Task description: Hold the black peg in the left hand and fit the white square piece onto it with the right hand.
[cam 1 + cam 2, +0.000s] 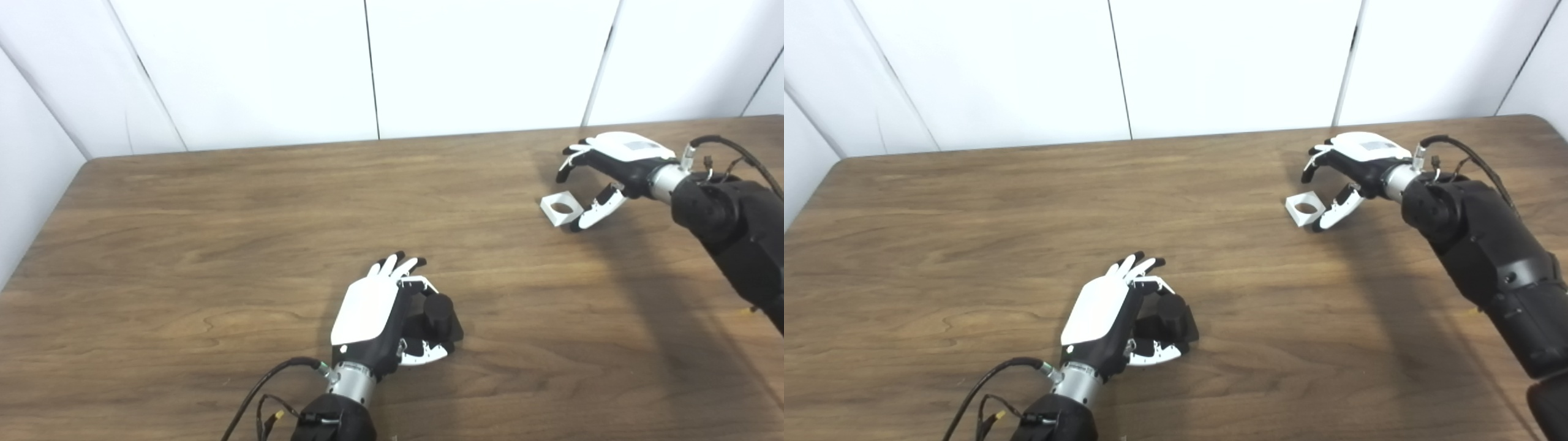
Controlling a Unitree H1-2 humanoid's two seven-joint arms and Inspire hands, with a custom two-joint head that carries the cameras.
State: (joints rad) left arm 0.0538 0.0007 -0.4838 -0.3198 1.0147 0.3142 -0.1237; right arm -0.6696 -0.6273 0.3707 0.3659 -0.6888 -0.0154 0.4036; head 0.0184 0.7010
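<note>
Left eye view shows the left hand [380, 318] low on the worktop [184, 245], its fingers [398, 264] stretched forward and its thumb curled round the near side of the black peg [438, 318]. The peg sits in the pocket between thumb and fingers, its round top clear of them, presumably so the other piece can drop over it. Whether the grip is firm yet I cannot tell; the fingers look only loosely closed.

Well apart, the right hand [603, 168] hovers with fingers bent, holding nothing. The white square piece [561, 208] lies flat on the worktop just beside its thumb tip, below the arched fingers, hole facing up. That arch suggests a grasp from above is coming.
</note>
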